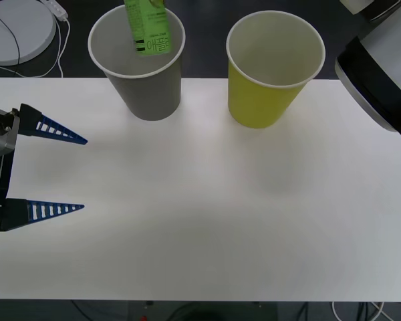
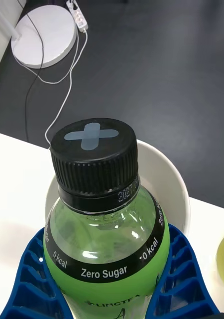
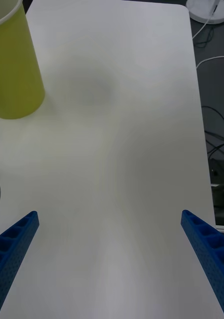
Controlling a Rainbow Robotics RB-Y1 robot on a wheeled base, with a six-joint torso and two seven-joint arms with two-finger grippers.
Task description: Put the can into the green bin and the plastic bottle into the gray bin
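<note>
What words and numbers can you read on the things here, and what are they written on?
"Zero Sugar": black band on the plastic bottle, held in the right claw.
"0 kcal": same band, on both sides.
Pale cross sign: on the black cap.
Stamped digits under the cap: start with "202", the rest too blurred to read.
Print on the green label: too small to read.

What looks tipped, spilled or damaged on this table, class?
Nothing stands out. The gray bin and green bin stand upright; the right tool holds the capped plastic bottle over the gray bin.

Left hand [image 1: 84,174] hovers at the left, fingers spread wide; right hand [image 2: 109,279] is clamped.
</note>
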